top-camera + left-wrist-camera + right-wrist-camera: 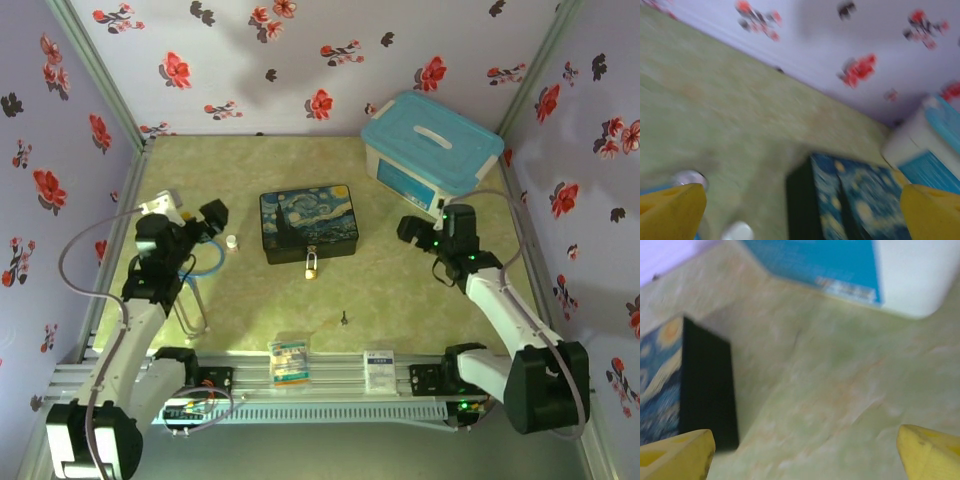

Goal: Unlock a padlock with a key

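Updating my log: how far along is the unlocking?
Done: nothing visible; the small brass padlock sits at the front edge of the blue Starry Night tin. In hand: nothing; the left claw and right claw are open and empty. Left: grasping the tiny dark key lying loose on the green table, inserting it, turning.

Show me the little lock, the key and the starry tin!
padlock [312,270], top view, its brass body.
key [344,318], top view, the dark speck's middle.
Starry Night tin [308,220], top view, its lid.
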Motion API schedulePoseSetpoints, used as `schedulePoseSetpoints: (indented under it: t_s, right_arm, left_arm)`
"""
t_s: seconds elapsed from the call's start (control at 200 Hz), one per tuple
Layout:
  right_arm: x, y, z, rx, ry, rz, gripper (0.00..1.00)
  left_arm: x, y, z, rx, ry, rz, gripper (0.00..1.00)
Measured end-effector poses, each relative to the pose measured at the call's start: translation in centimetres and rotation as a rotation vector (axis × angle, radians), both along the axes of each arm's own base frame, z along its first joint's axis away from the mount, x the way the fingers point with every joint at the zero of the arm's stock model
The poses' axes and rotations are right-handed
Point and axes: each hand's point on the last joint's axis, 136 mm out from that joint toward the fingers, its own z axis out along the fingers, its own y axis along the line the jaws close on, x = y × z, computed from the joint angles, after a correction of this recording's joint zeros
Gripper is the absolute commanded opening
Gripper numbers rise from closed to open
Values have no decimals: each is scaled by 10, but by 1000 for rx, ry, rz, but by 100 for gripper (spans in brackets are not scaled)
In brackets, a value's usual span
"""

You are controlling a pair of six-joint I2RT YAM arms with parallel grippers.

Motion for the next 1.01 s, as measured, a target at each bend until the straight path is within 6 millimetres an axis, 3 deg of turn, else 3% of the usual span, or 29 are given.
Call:
schedulePoseSetpoints:
  t_s: [0.195,0.34,0.605,0.715,0.815,1.005]
  right_arm:
    - [-46,63,-20,-11,124,215,84]
    - [-77,94,-34,-44,193,324,76]
    - [-131,144,-56,-118,250,450,59]
    - [-144,153,-68,-143,275,457,42]
    - [-151,161,-80,-152,290,460,42]
    - [-175,174,-102,-198,330,492,42]
  left_arm:
    - [-33,-72,-9,-104,85,-252,100]
    - [-60,-107,-16,-154,129,-372,100]
    - [-89,-128,-36,-172,210,-432,100]
    - [-102,-137,-52,-187,244,-454,100]
    - [-115,-146,-68,-180,277,-473,100]
    - [-127,-159,-79,-137,294,-491,100]
